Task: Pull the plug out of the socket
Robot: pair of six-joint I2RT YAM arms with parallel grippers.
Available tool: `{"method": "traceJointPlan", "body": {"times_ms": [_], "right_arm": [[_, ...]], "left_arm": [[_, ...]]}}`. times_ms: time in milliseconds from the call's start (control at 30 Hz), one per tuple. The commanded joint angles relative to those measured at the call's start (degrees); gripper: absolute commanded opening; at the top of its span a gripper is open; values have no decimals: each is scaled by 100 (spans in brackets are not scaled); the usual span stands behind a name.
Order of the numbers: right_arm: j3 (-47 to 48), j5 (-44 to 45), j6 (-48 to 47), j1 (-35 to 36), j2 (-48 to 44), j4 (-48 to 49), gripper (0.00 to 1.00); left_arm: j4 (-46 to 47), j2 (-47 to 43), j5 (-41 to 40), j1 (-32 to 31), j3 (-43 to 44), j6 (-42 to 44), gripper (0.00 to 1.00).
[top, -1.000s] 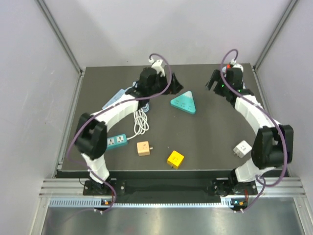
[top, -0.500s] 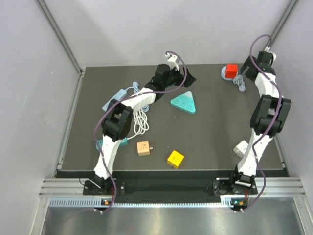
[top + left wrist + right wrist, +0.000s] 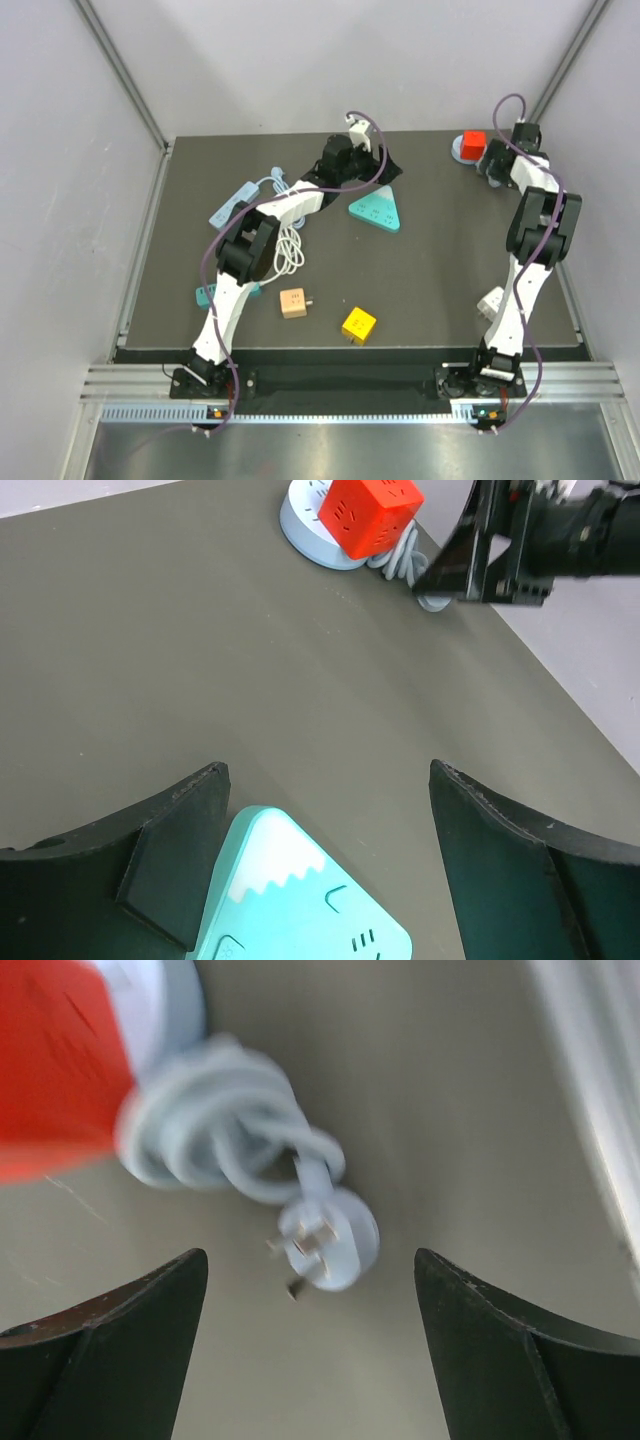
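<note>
A red cube plug (image 3: 473,141) sits on a round pale-blue socket (image 3: 459,151) at the back right of the table. It also shows in the left wrist view (image 3: 370,515) and, blurred, in the right wrist view (image 3: 50,1060). A coiled grey cord (image 3: 220,1130) with a loose three-pin plug (image 3: 335,1240) lies beside it. My right gripper (image 3: 492,162) is open and empty just right of the red cube, with its jaws either side of the loose plug. My left gripper (image 3: 385,168) is open and empty above the tip of the teal triangular socket (image 3: 300,900).
A pale-blue power strip (image 3: 232,203) with a pale-blue cable (image 3: 288,245) lies at the back left. A teal strip (image 3: 205,293), an orange cube (image 3: 293,302), a yellow cube (image 3: 358,324) and a white adapter (image 3: 492,303) lie nearer. Walls close in on three sides.
The left arm has stretched right, bringing its gripper over the teal triangle's tip. The right arm has swung to the back right corner and come down beside the red cube.
</note>
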Motion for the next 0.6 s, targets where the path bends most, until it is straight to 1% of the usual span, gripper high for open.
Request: {"method": "traceJointPlan", "body": {"times_ms": [0,133,200,233,300,433,567], "right_arm": [[-78,-55,-361,-28,-286,286,83],[264,-20,-546,-63,83,180,82],[588,-126,-555,-81,215,101,78],[677,-334,-555,-72,320,101,77],[870,-486,-459,-64,374,75,77],[1038,-749,-292,-63,523,110,74],[1144,-723,-257,-72,637,39,73]], "left_arm": [[153,20,132,-16,278,121,85],[144,73,203,-16,305,173,85],[135,108,203,-16,322,182,84],[135,125,212,-16,340,182,83],[109,178,273,-16,427,182,81],[12,319,344,-16,586,156,80],[-32,302,309,-16,595,209,80]]}}
